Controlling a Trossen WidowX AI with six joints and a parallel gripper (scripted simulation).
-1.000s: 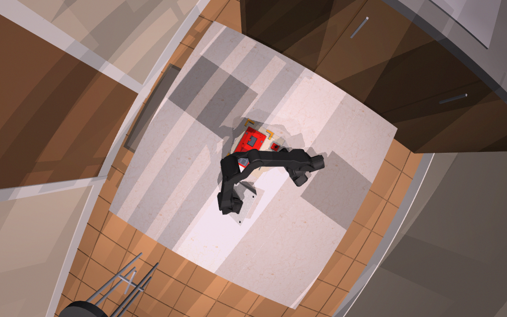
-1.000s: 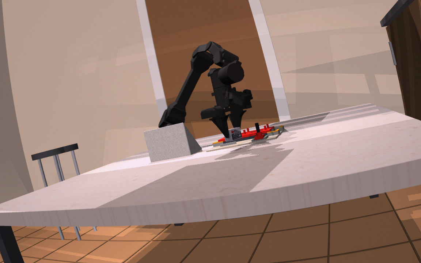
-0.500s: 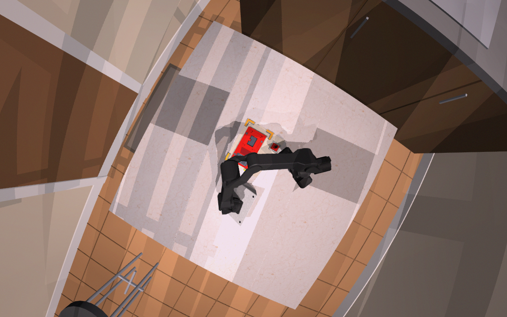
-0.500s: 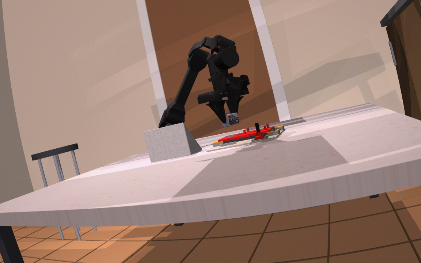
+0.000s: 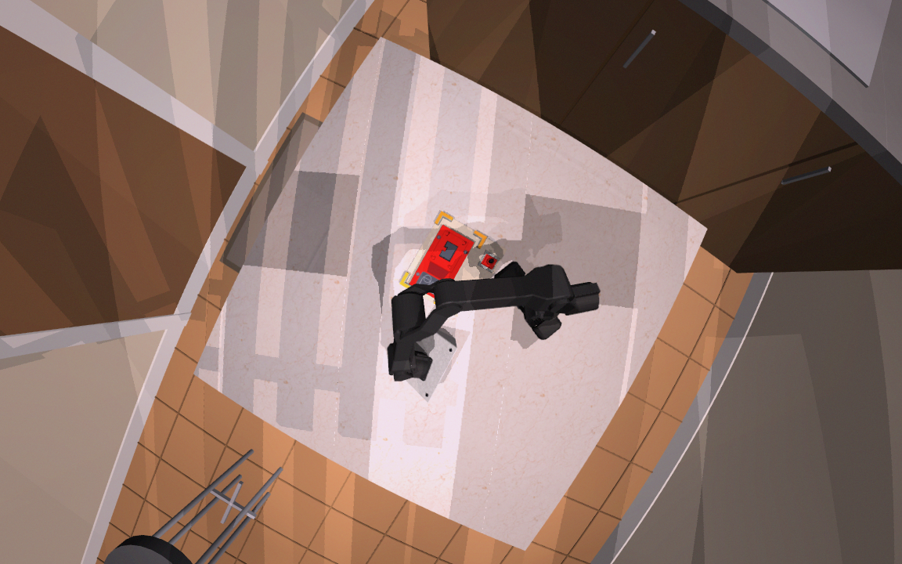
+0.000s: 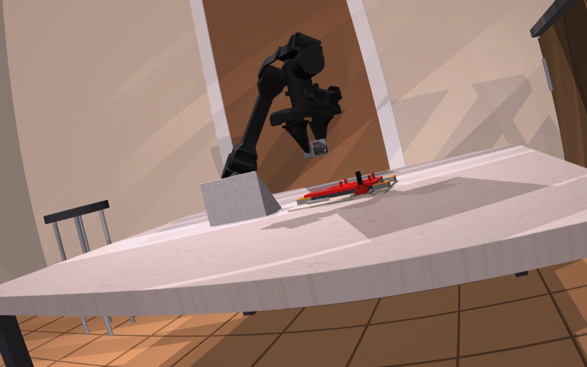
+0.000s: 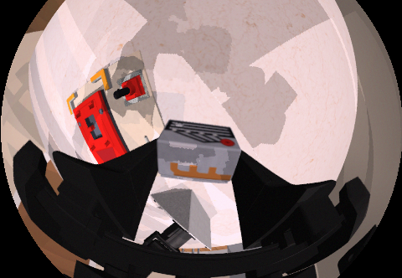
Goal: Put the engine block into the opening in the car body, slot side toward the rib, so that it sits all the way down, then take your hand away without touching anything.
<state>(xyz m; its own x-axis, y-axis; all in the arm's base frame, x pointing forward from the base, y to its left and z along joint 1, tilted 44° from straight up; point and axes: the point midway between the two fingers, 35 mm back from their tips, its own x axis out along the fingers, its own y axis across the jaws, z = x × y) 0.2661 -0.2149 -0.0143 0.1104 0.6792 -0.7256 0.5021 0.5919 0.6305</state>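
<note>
My gripper [image 6: 315,147] [image 7: 197,146] is shut on the grey engine block [image 6: 318,149] [image 7: 197,151] and holds it well above the table. The block's top has black stripes and a red dot, and one side has an orange toothed mark. The red car body [image 5: 464,241] [image 6: 327,188] [image 7: 97,102] lies on the table. Its dark, notched opening [image 5: 448,251] [image 7: 97,133] is empty. In the wrist view the body is at the left, off to the side of the held block. In the top view the arm hides the gripper and the body's lower end.
A red piece with a black upright post [image 5: 488,261] [image 6: 360,187] [image 7: 136,87] stands beside the car body. Orange corner brackets [image 5: 443,216] [image 7: 104,78] flank the body's end. The grey wedge-shaped arm base [image 5: 440,356] [image 6: 236,201] [image 7: 173,203] stands nearby.
</note>
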